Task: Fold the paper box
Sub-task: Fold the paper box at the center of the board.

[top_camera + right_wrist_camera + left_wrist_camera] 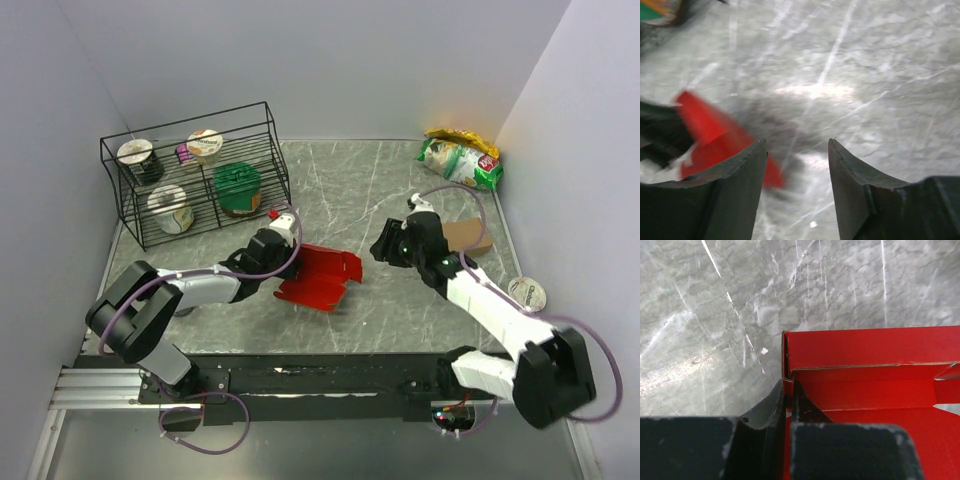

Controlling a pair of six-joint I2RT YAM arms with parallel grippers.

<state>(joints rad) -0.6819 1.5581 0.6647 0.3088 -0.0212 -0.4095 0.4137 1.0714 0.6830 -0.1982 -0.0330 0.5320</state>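
While the left pincer [788, 390] clamps shut on the paper box [322, 275] at its nine o'clock edge, the box lies near the middle of the table [340, 180]; the right pincer [796, 150] hangs parted and empty at its two o'clock.

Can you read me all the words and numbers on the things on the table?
Nothing here can be read for sure.
On the green snack bag: a red logo patch, too small to read.
On the cups in the wire rack: printed labels, too small.
On the round white lid: dark print, too small.
On the paper box: plain red, no writing shows.
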